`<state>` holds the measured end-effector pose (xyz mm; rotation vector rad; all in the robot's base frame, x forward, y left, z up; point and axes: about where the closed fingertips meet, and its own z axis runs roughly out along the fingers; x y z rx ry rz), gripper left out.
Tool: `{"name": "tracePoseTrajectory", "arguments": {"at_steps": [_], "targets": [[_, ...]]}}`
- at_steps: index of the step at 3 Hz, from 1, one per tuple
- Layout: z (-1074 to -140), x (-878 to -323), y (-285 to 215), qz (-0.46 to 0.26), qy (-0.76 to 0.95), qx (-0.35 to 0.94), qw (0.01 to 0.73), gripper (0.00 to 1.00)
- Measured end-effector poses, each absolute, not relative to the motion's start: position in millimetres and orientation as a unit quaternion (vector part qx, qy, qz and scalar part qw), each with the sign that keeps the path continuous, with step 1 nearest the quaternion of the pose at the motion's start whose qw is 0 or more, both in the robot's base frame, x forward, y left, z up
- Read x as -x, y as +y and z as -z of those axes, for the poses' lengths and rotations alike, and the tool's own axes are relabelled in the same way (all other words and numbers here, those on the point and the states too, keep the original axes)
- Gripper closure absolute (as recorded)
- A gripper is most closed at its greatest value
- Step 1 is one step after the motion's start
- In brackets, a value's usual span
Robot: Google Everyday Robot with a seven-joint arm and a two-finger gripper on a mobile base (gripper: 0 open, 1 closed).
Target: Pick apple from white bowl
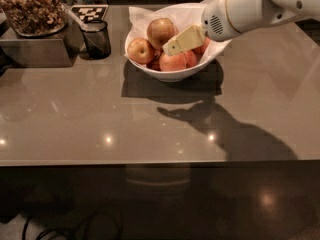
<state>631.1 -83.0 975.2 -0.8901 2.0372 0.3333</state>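
The white bowl (150, 69) stands at the back middle of the grey table, lined with crinkled white paper (142, 16). The apple (159, 30), the largest one, golden-yellow with a reddish-brown blush, sits at the bowl's back. Smaller redder apples lie at the left (140, 51) and front (173, 62). My gripper (172, 45), pale yellow on a white arm (240, 9) coming from the upper right, hovers over the bowl. Its tip is just to the right of and below the apple, above the front apples. It holds nothing that I can see.
A small dark mesh cup (96, 38) stands left of the bowl. A glass container of nuts (31, 8) sits on a metal box (35, 51) at the far left. A checkered tag (89, 12) lies behind the cup. The table's front edge (160, 162) runs across the view.
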Motion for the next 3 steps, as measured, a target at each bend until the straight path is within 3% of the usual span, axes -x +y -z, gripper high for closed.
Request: {"name": "tracePoseTrajectory", "arguments": {"at_steps": [2, 3], "targets": [[-975.2, -631.2, -82.8, -0.134, 0.817, 0.357, 0.432, 0.25], [-975.6, -636.1, -68.7, -0.143, 0.813, 0.367, 0.429, 0.18]]}}
